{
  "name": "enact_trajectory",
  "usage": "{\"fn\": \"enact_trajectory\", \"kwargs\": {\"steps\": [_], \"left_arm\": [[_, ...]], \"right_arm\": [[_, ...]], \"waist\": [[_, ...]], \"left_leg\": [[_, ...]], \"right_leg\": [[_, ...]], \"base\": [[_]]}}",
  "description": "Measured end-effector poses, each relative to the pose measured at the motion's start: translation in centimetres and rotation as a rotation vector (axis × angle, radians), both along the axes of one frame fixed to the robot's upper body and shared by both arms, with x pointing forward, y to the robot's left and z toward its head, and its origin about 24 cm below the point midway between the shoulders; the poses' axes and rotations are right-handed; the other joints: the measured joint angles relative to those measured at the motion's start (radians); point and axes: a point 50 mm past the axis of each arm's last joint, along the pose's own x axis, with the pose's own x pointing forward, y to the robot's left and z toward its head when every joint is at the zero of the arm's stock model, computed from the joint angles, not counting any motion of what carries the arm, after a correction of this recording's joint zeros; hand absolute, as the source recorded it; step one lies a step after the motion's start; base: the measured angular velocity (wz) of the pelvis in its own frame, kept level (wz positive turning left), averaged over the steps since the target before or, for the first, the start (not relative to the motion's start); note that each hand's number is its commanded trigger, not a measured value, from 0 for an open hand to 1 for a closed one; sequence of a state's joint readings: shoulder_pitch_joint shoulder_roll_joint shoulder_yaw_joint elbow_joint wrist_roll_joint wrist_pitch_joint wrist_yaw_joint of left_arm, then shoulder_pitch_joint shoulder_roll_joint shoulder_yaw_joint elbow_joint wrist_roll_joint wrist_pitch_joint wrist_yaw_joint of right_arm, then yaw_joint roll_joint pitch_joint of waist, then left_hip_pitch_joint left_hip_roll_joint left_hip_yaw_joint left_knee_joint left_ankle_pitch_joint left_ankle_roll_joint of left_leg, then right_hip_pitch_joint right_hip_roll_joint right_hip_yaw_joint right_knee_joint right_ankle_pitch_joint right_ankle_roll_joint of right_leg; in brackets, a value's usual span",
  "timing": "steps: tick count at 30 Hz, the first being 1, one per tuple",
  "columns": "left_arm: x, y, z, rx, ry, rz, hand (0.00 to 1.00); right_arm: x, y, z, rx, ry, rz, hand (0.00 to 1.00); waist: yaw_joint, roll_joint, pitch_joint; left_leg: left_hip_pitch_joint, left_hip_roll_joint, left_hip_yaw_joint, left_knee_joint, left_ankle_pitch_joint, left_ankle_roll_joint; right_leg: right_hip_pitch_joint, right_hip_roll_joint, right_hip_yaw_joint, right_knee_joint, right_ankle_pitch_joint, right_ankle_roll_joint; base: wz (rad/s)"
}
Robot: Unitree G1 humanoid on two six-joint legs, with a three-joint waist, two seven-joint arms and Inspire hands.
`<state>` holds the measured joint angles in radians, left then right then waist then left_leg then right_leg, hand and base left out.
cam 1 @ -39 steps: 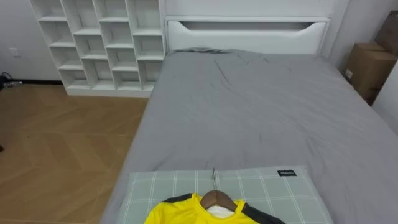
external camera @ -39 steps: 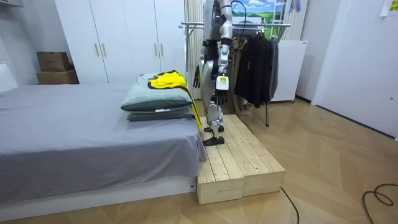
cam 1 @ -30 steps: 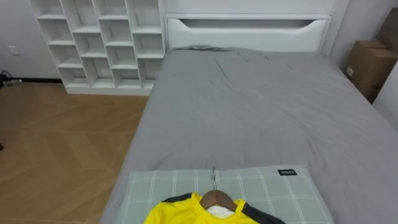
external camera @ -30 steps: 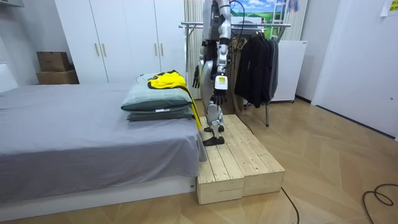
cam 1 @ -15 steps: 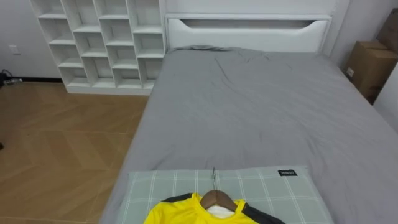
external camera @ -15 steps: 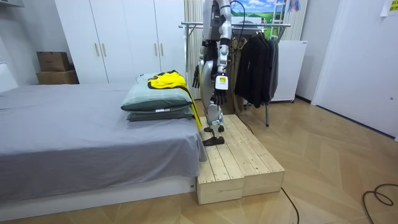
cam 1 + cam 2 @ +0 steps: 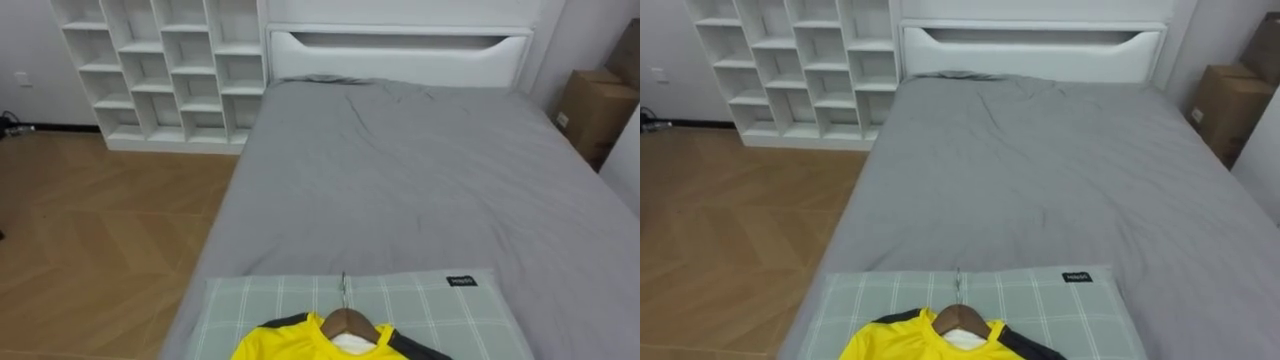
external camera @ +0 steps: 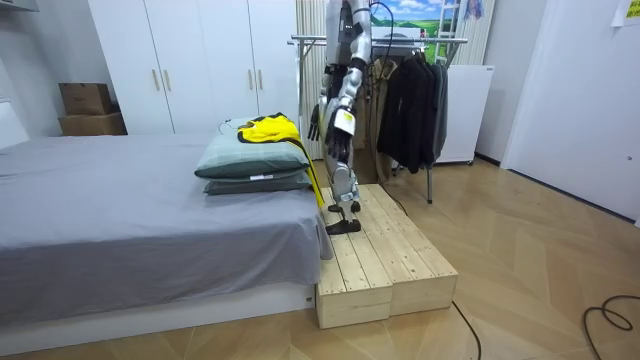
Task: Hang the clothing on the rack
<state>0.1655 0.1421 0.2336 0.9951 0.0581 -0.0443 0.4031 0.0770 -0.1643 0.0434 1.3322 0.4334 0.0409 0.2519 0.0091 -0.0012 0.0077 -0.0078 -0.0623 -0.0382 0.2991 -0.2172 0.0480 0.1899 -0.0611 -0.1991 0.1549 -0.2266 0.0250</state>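
The yellow shirt (image 7: 290,346) lies on a wooden hanger (image 7: 350,322), spread across the top of 2 stacked pillows (image 7: 440,308) at the near end of the bed (image 7: 400,170). The hanger's metal hook (image 7: 344,289) points up the bed toward the white headboard (image 7: 395,50). In the room view part of the shirt droops over the pillows' edge toward the robot.

The robot stands upright on a wooden platform (image 8: 385,250) at the foot of the bed, facing the pillows. Its left hand (image 8: 337,135) hangs low in front of its body, on the side nearer the room camera, apart from the shirt. Its right hand (image 8: 314,122) shows as a dark shape just beyond, nearer the pillows. Both hands are open.

Behind the robot stands a clothes rack (image 8: 400,40) with dark garments (image 8: 410,110) hanging on it. A white cube shelf (image 7: 160,70) stands left of the headboard, and a cardboard box (image 7: 590,105) right of the bed.
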Motion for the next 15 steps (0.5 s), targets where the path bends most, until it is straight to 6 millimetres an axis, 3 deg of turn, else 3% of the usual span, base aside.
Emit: {"fn": "enact_trajectory", "kwargs": {"steps": [8,11,15], "left_arm": [[5.5,1.4,3.9,0.346,-0.163,-0.255,0.00],[8.7,1.5,6.5,0.486,-0.287,-0.338,0.00],[10.1,1.2,7.9,0.548,-0.341,-0.391,0.00]], "right_arm": [[0.1,-0.5,0.1,-0.024,-0.013,0.019,0.00],[0.5,-1.0,0.3,-0.035,-0.029,0.029,0.00],[0.9,-1.4,0.4,-0.040,-0.043,0.059,0.00]], "waist": [[-0.009,0.024,-0.0013],[-0.005,0.030,-0.0041],[-0.022,0.039,-0.0074]], "left_leg": [[-0.007,-0.004,-0.022,0.000,0.004,-0.001],[-0.006,-0.004,-0.024,0.000,0.004,-0.001],[-0.001,-0.003,-0.023,-0.005,0.005,-0.002]], "right_leg": [[0.001,0.002,-0.025,-0.004,0.011,0.001],[0.001,0.003,-0.025,-0.004,0.011,0.000],[0.002,0.002,-0.024,-0.004,0.011,0.000]], "base": [[0.08],[0.01],[0.00]]}}
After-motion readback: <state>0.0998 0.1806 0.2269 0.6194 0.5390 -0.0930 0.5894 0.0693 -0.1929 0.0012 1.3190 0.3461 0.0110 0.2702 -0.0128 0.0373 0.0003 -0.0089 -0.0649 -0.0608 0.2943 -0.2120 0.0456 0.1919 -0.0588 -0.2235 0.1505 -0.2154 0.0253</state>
